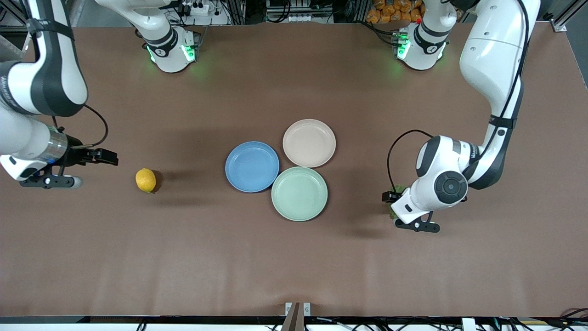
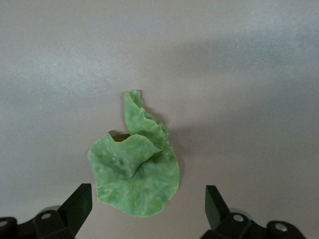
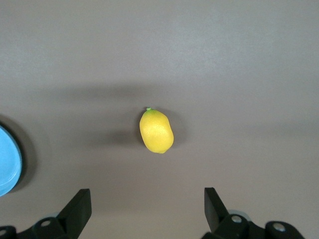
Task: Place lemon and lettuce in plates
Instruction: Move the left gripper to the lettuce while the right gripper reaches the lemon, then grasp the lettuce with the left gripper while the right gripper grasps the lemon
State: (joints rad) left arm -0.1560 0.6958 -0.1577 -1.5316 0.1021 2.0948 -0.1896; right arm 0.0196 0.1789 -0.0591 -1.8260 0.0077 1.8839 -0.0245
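The lemon [image 1: 145,179] lies on the brown worktop [image 1: 294,257] toward the right arm's end, well apart from the blue plate [image 1: 252,166]. The right gripper [image 1: 94,166] hangs in the air just beside the lemon, on the side away from the plates; in the right wrist view its fingers [image 3: 79,206] stand wide open and empty, with the lemon [image 3: 156,131] lying ahead of the gap between them and the blue plate's [image 3: 9,162] rim at the edge of the picture.

The lettuce leaf [image 2: 135,168] lies on the worktop toward the left arm's end. In the front view it is almost wholly hidden under the left arm's wrist. The left gripper [image 2: 148,201] hovers over it, open and empty, with the leaf's broad part reaching into the gap.

The beige-pink plate [image 1: 309,143] and a mint-green plate [image 1: 299,193] sit close against the blue one; all three are bare.

Risks from here, as a judgement: the lemon is smooth and oval, so an off-centre squeeze could squirt it out and set it rolling. The leaf is thin and curled, so the fingers may close above it or pinch only a ruffle that slips. With the plates packed so closely, either item could land in the mint-green plate or across a rim, and the two arms could crowd each other there.
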